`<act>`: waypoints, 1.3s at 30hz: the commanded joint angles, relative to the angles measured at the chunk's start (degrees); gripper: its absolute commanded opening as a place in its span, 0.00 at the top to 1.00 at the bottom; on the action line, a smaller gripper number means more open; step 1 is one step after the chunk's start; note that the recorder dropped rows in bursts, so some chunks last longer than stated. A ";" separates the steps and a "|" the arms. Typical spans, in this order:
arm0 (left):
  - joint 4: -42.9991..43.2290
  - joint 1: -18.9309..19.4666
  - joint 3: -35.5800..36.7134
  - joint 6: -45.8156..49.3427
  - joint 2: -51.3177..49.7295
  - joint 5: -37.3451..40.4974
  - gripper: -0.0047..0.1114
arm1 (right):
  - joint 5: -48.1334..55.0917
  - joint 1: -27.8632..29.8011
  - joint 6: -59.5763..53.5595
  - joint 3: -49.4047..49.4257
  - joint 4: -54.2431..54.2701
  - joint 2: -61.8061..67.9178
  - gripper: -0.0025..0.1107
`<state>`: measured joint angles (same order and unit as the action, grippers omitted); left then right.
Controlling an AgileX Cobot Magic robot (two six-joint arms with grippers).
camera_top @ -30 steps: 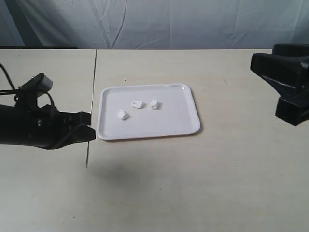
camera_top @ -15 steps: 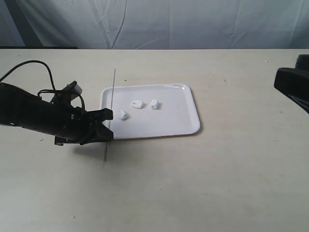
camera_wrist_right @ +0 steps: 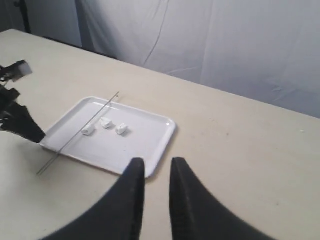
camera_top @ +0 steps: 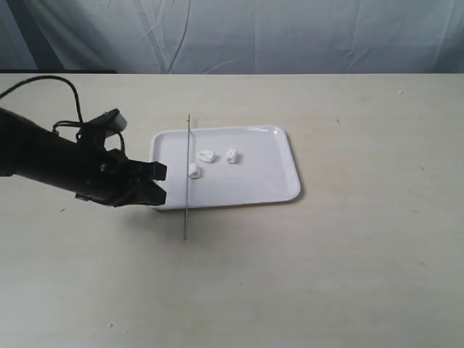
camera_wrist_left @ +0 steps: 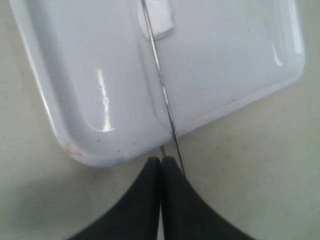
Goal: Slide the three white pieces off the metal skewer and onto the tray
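Observation:
The white tray (camera_top: 268, 185) lies mid-table with the three white pieces loose on it (camera_top: 193, 170) (camera_top: 206, 155) (camera_top: 232, 155). The thin metal skewer (camera_top: 186, 217) lies bare across the tray's left part, sticking out past both long edges, and touches the left piece (camera_wrist_left: 160, 20). My left gripper (camera_top: 161, 183) is at the tray's left front corner. Its jaws (camera_wrist_left: 161, 161) are pressed together, and the skewer (camera_wrist_left: 162, 90) runs past one fingertip, not between them. My right gripper (camera_wrist_right: 156, 167) hangs open, high and away from the tray (camera_wrist_right: 150, 135).
Beige tabletop (camera_top: 326, 275) surrounds the tray, with a pale curtain (camera_top: 290, 36) behind it. The left arm's black body and cable (camera_top: 43, 156) stretch over the table's left side. The right arm is outside the exterior view.
The left arm swung right to the tray, bringing the skewer over its left part. The nearest piece shifted slightly right. The right arm withdrew out of the exterior view.

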<state>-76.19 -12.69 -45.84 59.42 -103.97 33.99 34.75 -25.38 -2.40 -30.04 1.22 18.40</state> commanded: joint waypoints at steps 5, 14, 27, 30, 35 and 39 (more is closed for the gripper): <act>10.62 0.03 6.84 -4.26 19.54 -6.31 0.96 | 8.46 0.24 10.03 0.07 -14.13 -8.42 0.98; 21.29 0.03 14.47 -11.21 45.38 -9.53 0.96 | 19.45 0.24 14.55 0.07 -20.67 -9.14 0.98; 63.63 0.03 14.55 -45.73 78.46 1.70 0.96 | 9.86 0.24 14.56 -0.04 -20.67 -9.14 0.98; 67.33 0.03 14.55 -45.44 82.60 1.79 0.96 | 9.69 0.24 14.56 -0.04 -20.67 -9.14 0.98; 68.27 0.03 14.55 -45.32 85.30 2.50 0.96 | 9.69 0.24 14.56 -0.04 -20.67 -9.14 0.98; 68.27 0.03 14.55 -45.32 85.48 2.09 0.96 | 9.69 0.24 14.56 -0.04 -20.67 -9.14 0.98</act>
<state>-8.06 -12.69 -31.63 14.55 -18.79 36.20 45.26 -25.38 12.00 -30.04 -19.24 9.41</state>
